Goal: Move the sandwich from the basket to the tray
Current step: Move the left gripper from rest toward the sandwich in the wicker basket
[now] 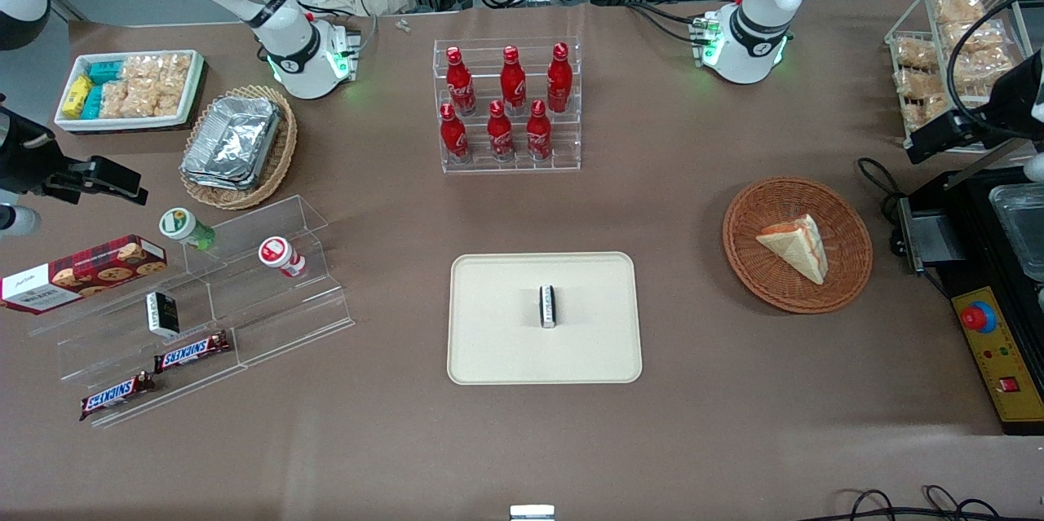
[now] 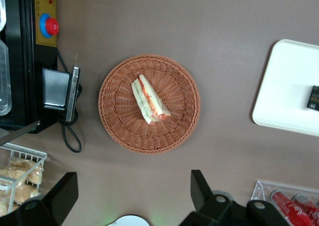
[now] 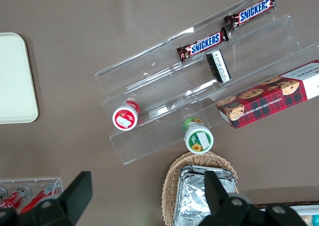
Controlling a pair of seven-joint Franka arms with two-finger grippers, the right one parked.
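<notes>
Sandwich lies in the basket, roughly centred, on its side, filling edge with orange-red and green stripes facing up toward the wrist camera. Basket sits on the desk toward the working arm's end; tray sits beside it toward the middle of the desk, with a small dark packet lying on its centre. Gripper hangs high above the desk just off the basket rim, jaws spread wide, nothing between them, well apart from the sandwich. Key relation: the wedge's long axis runs diagonal to the line between the two fingertips, not square across it. My read: the wrist needs a shift over the basket centre plus a rotation so the jaws close across the thin bread faces, then a straight descent. Grasp not yet begun.
</notes>
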